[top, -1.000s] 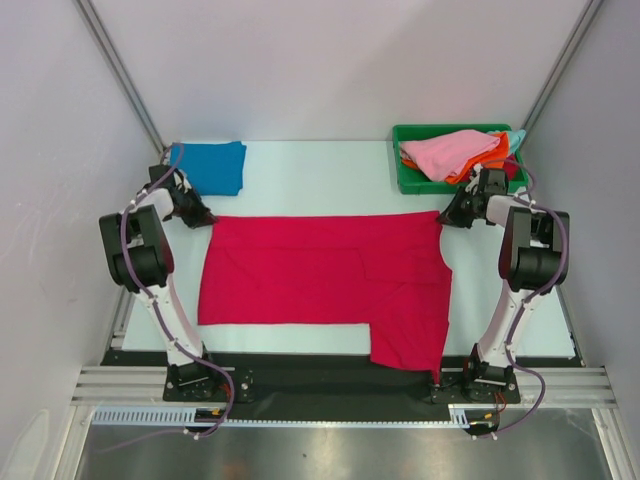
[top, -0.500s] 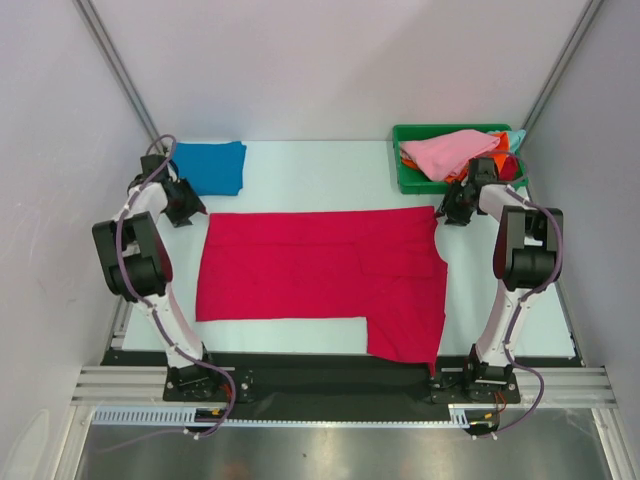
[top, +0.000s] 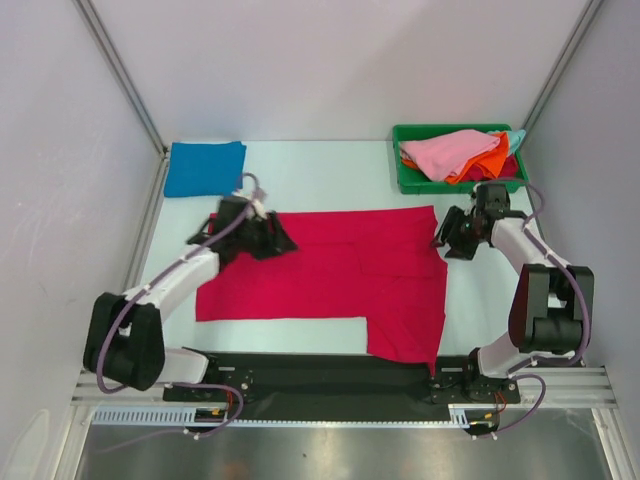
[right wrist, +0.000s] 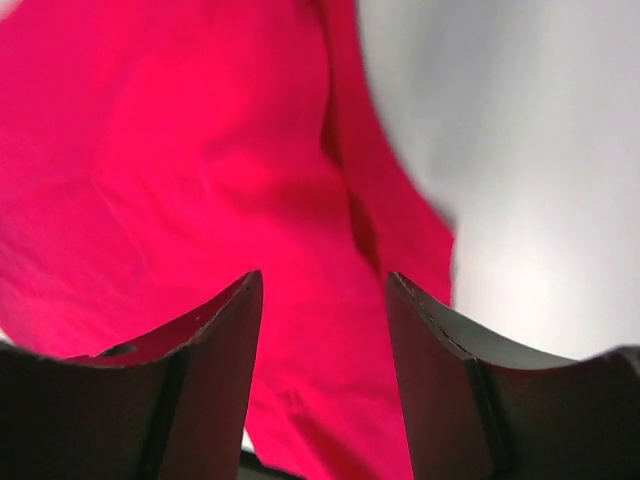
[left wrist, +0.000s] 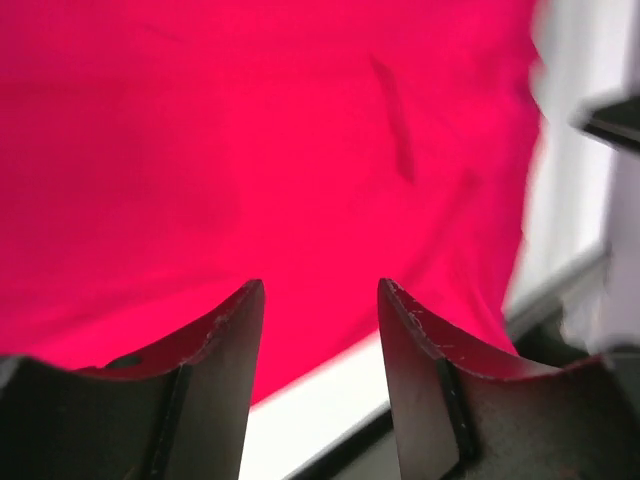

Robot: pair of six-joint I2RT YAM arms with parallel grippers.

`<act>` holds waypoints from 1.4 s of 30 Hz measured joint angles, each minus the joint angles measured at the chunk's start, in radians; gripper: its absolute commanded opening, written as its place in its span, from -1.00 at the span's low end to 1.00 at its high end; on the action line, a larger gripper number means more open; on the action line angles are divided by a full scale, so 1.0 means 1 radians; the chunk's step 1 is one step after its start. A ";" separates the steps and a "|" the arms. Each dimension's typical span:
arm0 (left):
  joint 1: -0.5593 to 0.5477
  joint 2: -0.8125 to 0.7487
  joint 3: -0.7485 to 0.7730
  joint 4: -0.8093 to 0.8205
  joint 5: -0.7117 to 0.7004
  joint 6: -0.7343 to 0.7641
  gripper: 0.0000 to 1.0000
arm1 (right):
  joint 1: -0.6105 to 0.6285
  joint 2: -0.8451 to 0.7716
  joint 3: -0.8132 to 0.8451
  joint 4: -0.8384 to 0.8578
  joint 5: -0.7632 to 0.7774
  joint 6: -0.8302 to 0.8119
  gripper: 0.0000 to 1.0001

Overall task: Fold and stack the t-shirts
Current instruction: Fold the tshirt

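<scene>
The crimson t-shirt lies spread flat on the table, one flap reaching down to the near edge at the right. My left gripper hovers over its far left part, open and empty. In the left wrist view its open gripper looks down on the crimson cloth and the shirt's edge. At the shirt's far right edge my right gripper is open with nothing in it; the right wrist view shows the open gripper over crimson cloth. A folded blue t-shirt rests at the back left.
A green bin at the back right holds a pink t-shirt, an orange one and a bit of light blue. Bare white table lies behind the crimson shirt. Grey walls close in both sides.
Both grippers opened and let go of the crimson shirt's far corners. The left arm swung right, out over the shirt. The right gripper drew back toward the near side along the right edge.
</scene>
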 measured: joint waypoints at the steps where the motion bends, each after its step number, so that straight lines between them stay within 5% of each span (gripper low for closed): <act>1: -0.076 0.012 -0.021 0.040 0.018 -0.032 0.06 | 0.005 -0.018 -0.023 -0.003 -0.014 -0.003 0.15; 6: -0.319 0.140 -0.037 0.294 0.075 -0.169 -0.03 | 0.010 -0.032 -0.118 -0.017 -0.090 -0.024 0.12; 12: -0.413 0.376 0.034 0.438 0.079 -0.254 -0.16 | 0.010 -0.026 -0.128 -0.001 -0.132 -0.042 -0.17; 17: -0.433 0.507 0.132 0.463 0.066 -0.288 -0.24 | 0.010 0.004 -0.128 0.029 -0.137 -0.042 -0.34; 42: -0.433 0.673 0.304 0.346 0.050 -0.314 -0.17 | -0.020 0.047 -0.168 0.059 -0.126 -0.050 -0.25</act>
